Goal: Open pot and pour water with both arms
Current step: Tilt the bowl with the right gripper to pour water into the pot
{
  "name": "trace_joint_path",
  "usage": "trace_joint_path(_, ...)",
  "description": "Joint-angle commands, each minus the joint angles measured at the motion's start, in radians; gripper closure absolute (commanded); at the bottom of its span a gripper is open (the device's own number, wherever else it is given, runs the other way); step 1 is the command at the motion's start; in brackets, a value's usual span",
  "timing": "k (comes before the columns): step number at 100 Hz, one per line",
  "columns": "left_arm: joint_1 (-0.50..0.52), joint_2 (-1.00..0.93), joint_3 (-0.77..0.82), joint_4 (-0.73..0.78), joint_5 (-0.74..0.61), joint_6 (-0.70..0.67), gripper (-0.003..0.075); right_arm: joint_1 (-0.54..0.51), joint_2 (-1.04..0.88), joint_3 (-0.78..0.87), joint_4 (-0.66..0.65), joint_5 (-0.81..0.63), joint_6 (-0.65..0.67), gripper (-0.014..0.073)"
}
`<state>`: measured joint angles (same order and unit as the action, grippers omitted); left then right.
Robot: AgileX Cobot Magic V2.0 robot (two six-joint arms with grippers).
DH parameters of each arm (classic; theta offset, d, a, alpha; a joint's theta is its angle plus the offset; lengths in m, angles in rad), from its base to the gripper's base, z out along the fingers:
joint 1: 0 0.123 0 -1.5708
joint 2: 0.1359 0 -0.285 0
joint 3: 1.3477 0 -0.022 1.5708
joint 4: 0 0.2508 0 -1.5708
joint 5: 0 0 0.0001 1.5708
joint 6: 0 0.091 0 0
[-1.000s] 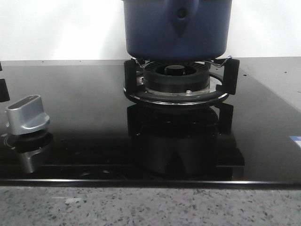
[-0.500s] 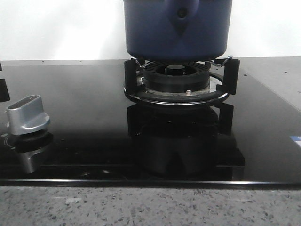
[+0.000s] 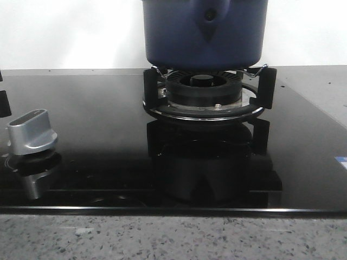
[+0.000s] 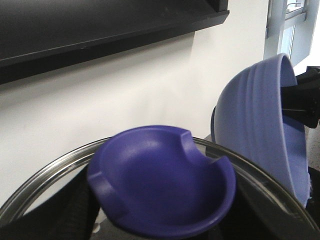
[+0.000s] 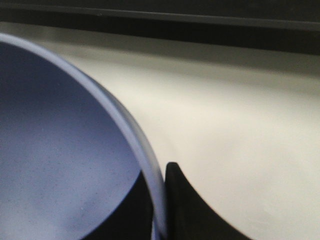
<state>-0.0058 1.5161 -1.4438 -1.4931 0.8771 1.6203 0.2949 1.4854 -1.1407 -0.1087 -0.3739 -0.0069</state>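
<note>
The dark-blue pot (image 3: 203,38) stands on the pan support over the burner (image 3: 203,89), its triangular handle mount (image 3: 209,16) facing me; its top is cut off. My right gripper (image 5: 160,215) is shut on the rim of a separate, lighter-blue container, one finger inside and one outside. This container also shows in the left wrist view (image 4: 260,120), with the black right gripper (image 4: 302,100) at its rim. My left gripper (image 4: 160,220) is shut on the blue lid knob (image 4: 160,180) of a glass lid with a steel rim (image 4: 45,175), held off the pot. Neither gripper shows in the front view.
A black pan support ring (image 3: 260,92) surrounds the burner on the glossy black hob (image 3: 97,119). A silver control knob (image 3: 32,130) sits at the front left. A speckled stone counter edge (image 3: 162,238) runs along the front. A dark shelf (image 4: 100,30) is on the white wall.
</note>
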Motion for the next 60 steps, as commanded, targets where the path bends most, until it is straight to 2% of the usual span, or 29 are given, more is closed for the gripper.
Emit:
trace_joint_path(1, 0.003, -0.052, -0.034, -0.089, -0.001, -0.010, 0.0503, -0.002, -0.051, 0.003, -0.001, -0.216, -0.001, 0.0647)
trace_joint_path(15, 0.003, -0.052, -0.034, -0.089, -0.001, -0.010, 0.0503, -0.002, -0.051, 0.082, 0.020, -0.424, -0.001, 0.0647)
trace_joint_path(60, 0.003, -0.052, -0.034, -0.089, -0.001, -0.010, 0.0503, -0.002, -0.049, 0.131, 0.089, -0.599, -0.001, 0.0647)
